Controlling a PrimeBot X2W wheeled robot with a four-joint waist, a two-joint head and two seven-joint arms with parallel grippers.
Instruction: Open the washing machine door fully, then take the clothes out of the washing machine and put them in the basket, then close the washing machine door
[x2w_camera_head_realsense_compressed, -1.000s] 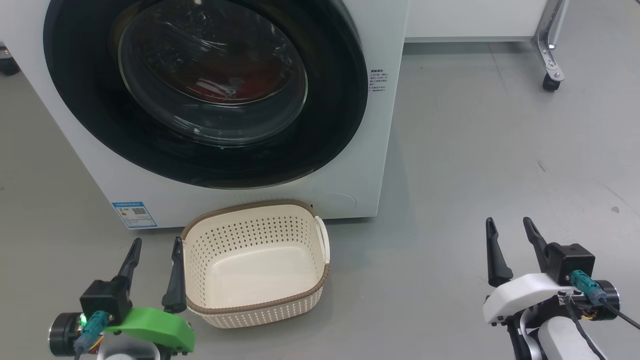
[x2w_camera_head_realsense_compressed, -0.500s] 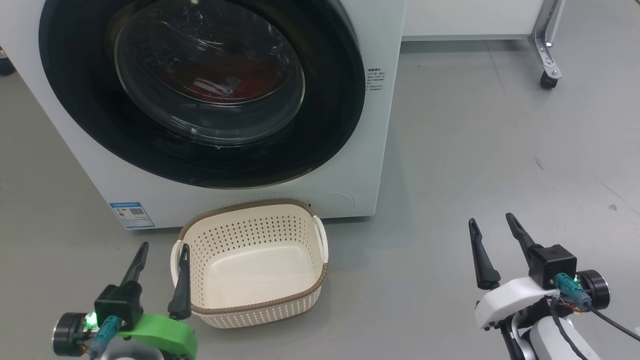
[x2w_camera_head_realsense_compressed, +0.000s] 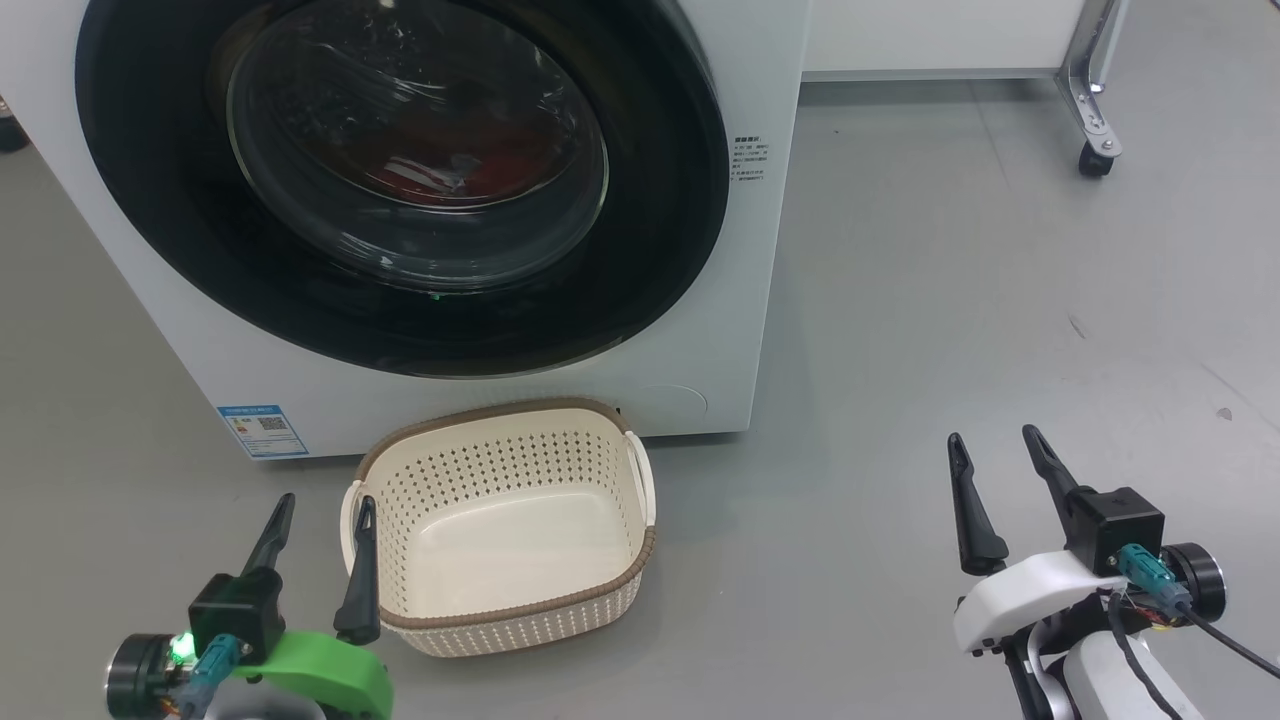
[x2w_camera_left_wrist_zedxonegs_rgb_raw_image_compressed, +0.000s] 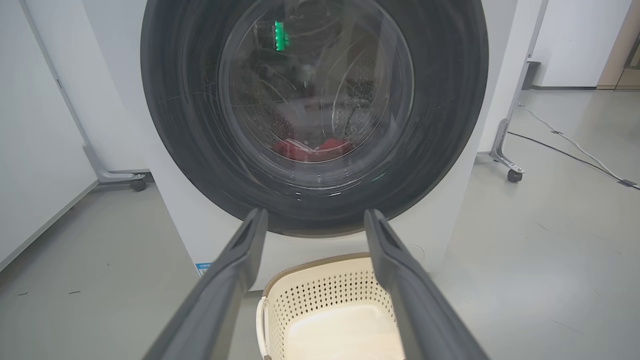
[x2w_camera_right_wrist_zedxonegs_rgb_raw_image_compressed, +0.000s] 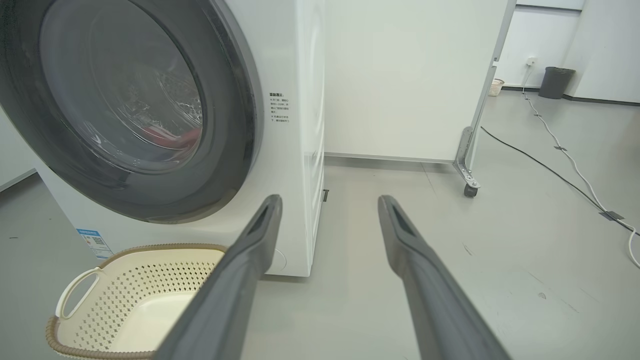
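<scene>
head view: basket (x2w_camera_head_realsense_compressed: 500, 465) before shut washing machine door (x2w_camera_head_realsense_compressed: 400, 190)

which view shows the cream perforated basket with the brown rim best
The head view: the cream perforated plastic basket sits whole, brown rim, both handles and inner bottom visible. In the left wrist view the bottom edge cuts it off; in the right wrist view it sits at the lower left, one handle showing.

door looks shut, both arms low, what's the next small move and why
Probably lift the right gripper toward the right rim of the washing machine door: it looks shut, the clothes sit behind its glass, the basket is empty, and those jaws are open, holding nothing.
</scene>
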